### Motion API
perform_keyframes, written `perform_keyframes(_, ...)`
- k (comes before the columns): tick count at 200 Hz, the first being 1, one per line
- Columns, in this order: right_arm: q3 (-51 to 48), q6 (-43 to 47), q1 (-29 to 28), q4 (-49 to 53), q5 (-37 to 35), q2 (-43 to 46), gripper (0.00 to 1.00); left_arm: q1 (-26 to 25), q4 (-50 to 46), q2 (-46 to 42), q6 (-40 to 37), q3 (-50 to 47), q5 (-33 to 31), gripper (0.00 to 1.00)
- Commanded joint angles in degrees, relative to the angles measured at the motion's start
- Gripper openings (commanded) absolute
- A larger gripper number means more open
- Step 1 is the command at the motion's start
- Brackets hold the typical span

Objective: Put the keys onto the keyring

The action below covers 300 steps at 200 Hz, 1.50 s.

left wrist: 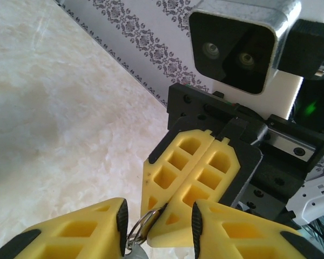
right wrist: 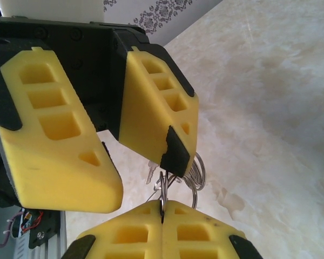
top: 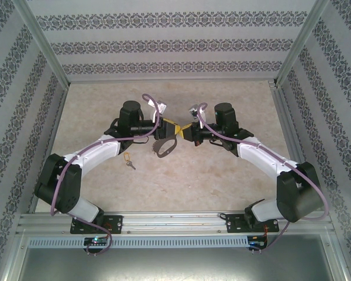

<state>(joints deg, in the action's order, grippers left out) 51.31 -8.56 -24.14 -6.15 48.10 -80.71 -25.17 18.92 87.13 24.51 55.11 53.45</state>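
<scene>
Above the middle of the table my two grippers meet tip to tip. The keyring [top: 165, 147], a grey oval loop, hangs just under them. Silvery wire rings [right wrist: 197, 172] dangle from it, and my right gripper [right wrist: 162, 208] is shut on one thin ring [left wrist: 144, 224]. My left gripper [left wrist: 157, 216] stands open, its fingers straddling the right gripper's yellow tips, with the rings against one black pad [right wrist: 176, 150]. A small silvery key [top: 130, 165] with a yellowish end lies on the table left of the loop.
Patterned walls [top: 164, 47] close the table on three sides, and a metal rail [top: 175, 222] with both arm bases runs along the near edge. The marbled tabletop [top: 181, 181] spreads bare in front of the grippers.
</scene>
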Motion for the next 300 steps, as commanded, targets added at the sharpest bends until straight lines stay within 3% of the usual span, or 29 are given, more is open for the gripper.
perform_keyframes(1, 1.28, 1.12, -0.10, -1.27, 1.66, 1.25, 0.00, -0.89, 3.06, -0.15, 0.28, 0.57, 2.71, 0.35)
perform_keyframes(32, 1.25, 1.17, 0.21, -1.34, 1.47, 1.00, 0.00, -0.94, 2.75, -0.47, -0.24, 0.21, 3.80, 0.27)
perform_keyframes(83, 2.27, 0.65, 0.91, -1.28, 3.67, -0.08, 0.00, -0.94, 0.77, -1.73, -2.57, -0.31, 5.58, 0.28)
perform_keyframes(155, 5.79, 2.53, 3.18, 3.39, 10.51, -2.61, 0.00, -0.99, -10.11, -3.08, -11.00, 1.14, 6.14, 0.30)
perform_keyframes(203, 6.30, 2.75, 3.56, 4.10, 11.49, -3.63, 0.00, -0.94, -11.13, -2.09, -12.14, 1.68, 5.62, 0.27)
perform_keyframes(251, 6.00, 2.76, 3.35, 4.24, 11.39, -3.48, 0.00, -1.01, -7.93, -1.22, -10.21, 1.50, 5.10, 0.18)
perform_keyframes(283, 5.95, 2.37, 3.18, 4.11, 10.97, -3.22, 0.00, -0.98, -6.71, -1.29, -9.66, 1.58, 4.02, 0.02)
perform_keyframes(300, 5.77, 1.94, 3.00, 4.04, 10.25, -2.71, 0.00, -0.94, -6.27, -1.42, -9.57, 1.67, 3.22, 0.00)
